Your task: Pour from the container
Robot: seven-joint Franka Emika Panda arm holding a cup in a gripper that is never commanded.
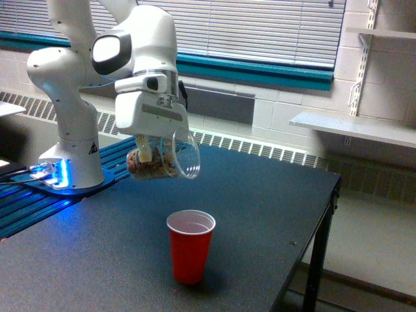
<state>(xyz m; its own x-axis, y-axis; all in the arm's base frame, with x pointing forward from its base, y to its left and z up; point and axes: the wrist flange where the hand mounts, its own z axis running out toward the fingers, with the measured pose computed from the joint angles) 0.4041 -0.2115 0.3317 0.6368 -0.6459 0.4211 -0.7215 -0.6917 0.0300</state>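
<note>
A: What is worrying you, looking at this?

B: The container (162, 159) is lying almost on its side in the air, its wide rim facing the exterior view's right, and it is hanging above and to the exterior view's left of the red cup (190, 246), well apart from it. The brown nut-like bits (148, 168) are resting along its lower wall. I judge that if it is tipping further from there, the bits are likely falling short of the red cup and scattering on the dark table (273, 208).

A: And the arm?

B: The white arm (71, 84) is bending over from its base, beyond the red cup, with the wrist rolled sideways. The gripper (156, 153) is clamping the container, one finger showing through the clear wall.
</note>
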